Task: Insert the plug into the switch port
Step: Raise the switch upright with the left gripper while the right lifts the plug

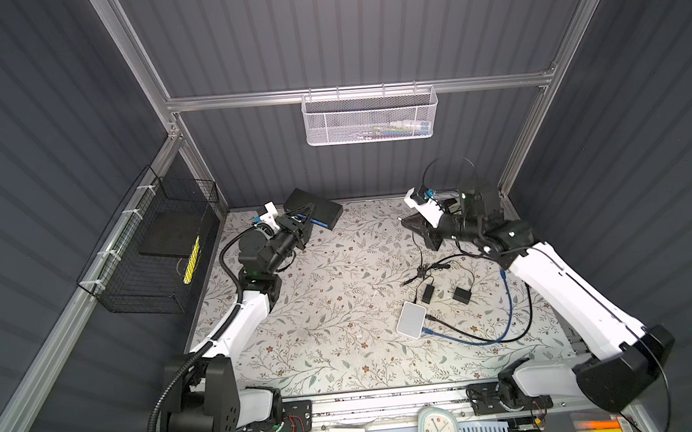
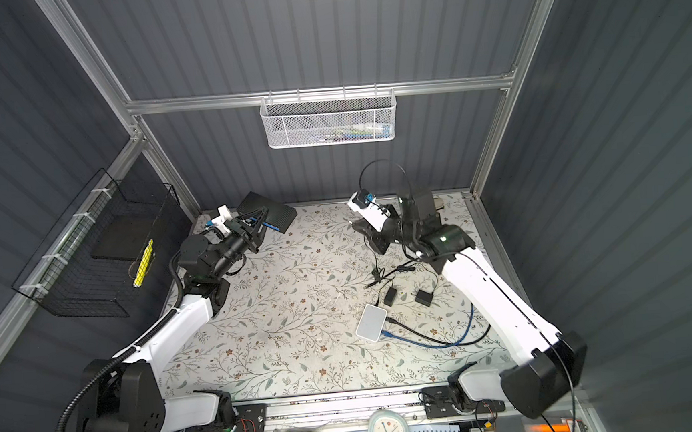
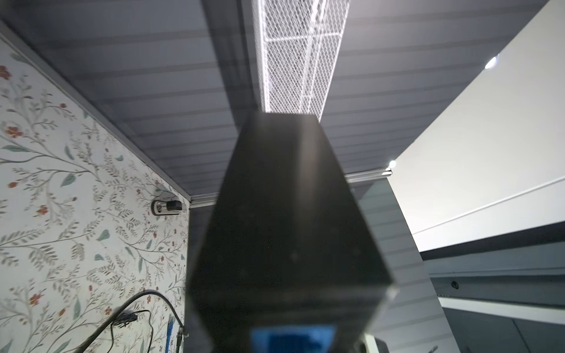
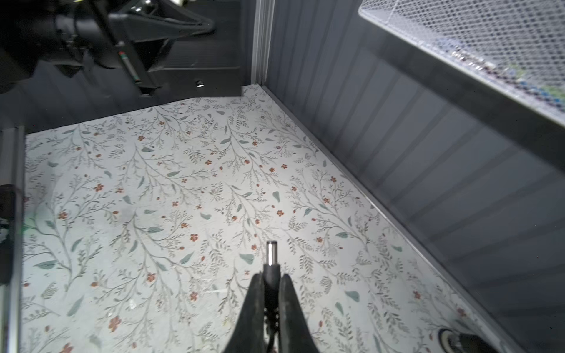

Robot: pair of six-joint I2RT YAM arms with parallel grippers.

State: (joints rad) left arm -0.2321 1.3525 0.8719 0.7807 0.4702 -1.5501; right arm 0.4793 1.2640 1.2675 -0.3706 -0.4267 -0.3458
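floral mat (image 4: pixel 183 183) below — black plug (image 4: pixel 271 259), silver tip, in right hand (image 4: pixel 272 277).

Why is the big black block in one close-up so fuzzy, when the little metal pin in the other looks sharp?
Left wrist view: the switch sits very close to the lens, so it blurs, while the floral mat behind is crisp. Right wrist view: the plug sits in focus, its metal tip catching a highlight; the left arm beyond looks soft.
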